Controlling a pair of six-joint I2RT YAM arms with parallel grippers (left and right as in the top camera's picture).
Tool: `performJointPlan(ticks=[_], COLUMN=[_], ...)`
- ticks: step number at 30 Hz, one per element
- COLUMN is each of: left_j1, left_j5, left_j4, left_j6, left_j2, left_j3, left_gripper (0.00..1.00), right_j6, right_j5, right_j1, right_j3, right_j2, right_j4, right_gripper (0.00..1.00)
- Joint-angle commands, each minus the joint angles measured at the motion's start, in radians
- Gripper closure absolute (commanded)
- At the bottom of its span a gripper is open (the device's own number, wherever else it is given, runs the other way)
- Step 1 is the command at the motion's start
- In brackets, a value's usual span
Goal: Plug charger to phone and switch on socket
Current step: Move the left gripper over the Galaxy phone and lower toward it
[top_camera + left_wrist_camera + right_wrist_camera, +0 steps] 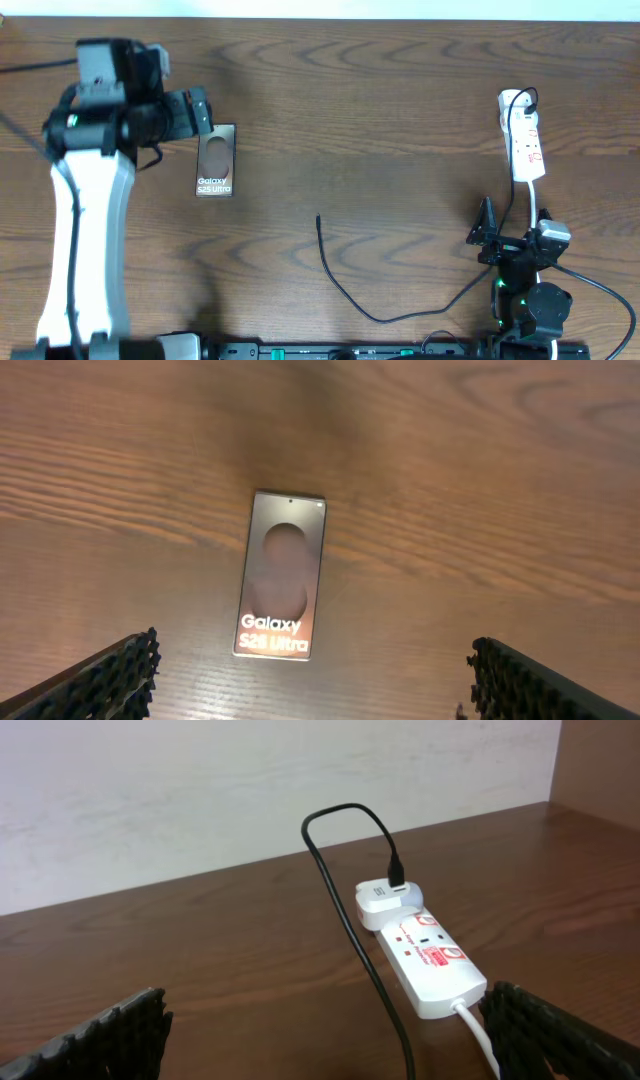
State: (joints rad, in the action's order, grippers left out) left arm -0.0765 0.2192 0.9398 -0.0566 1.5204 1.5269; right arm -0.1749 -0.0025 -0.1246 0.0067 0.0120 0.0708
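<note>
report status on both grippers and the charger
Left gripper open, empty, over the phone. Right gripper open, empty, facing the socket. Charger lying loose, tip apart from the phone. Nothing in the way.

We see a flat dark phone (215,160) lying face up at the left of a wooden table (400,90). Its brown screen shows a round shape and white "Galaxy S25 Ultra" lettering. Well apart, at the far right, lies the narrow white socket (524,140) strip with red markings, a white adapter (385,900) plugged into its far end. From there the thin black charger (345,290) cable curves across the wood. Its free tip rests between phone and socket, touching neither.
</note>
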Motion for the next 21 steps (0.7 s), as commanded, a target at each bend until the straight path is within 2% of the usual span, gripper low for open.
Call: performJointPlan(ticks=[1, 4, 5, 6, 7, 8, 9, 16, 21], left_j1=[0.002, 0.002, 0.002, 0.002, 0.002, 0.002, 0.002, 0.005, 0.008], left_j5=[0.005, 0.005, 0.005, 0.005, 0.005, 0.005, 0.005, 0.028, 0.023], left_j4=[0.025, 0.040, 0.040, 0.039, 0.039, 0.039, 0.039, 0.027, 0.029], left_j6=[0.023, 0.023, 0.023, 0.023, 0.023, 0.023, 0.023, 0.003, 0.090], left_j2=[0.074, 0.129, 0.143, 0.154, 0.163, 0.172, 0.178, 0.187, 0.190], left_j3=[0.020, 0.020, 0.020, 0.020, 0.020, 0.020, 0.020, 0.016, 0.016], left_gripper=[0.02, 0.05, 0.21, 0.32, 0.34, 0.30, 0.02, 0.02, 0.02], right_j6=[0.011, 0.011, 0.011, 0.011, 0.011, 0.011, 0.011, 0.011, 0.011], right_j5=[0.011, 0.011, 0.011, 0.011, 0.011, 0.011, 0.011, 0.011, 0.011], right_j1=[0.008, 0.008, 0.008, 0.008, 0.008, 0.008, 0.008, 0.008, 0.008], right_j3=[-0.001, -0.001, -0.001, -0.001, -0.001, -0.001, -0.001, -0.001, -0.001], right_j2=[-0.006, -0.006, -0.006, -0.006, -0.006, -0.006, -0.006, -0.006, -0.006], right_j4=[0.004, 0.004, 0.004, 0.004, 0.004, 0.004, 0.004, 0.004, 0.004], right_gripper=[0.01, 0.01, 0.01, 0.01, 0.01, 0.01, 0.01, 0.01, 0.01])
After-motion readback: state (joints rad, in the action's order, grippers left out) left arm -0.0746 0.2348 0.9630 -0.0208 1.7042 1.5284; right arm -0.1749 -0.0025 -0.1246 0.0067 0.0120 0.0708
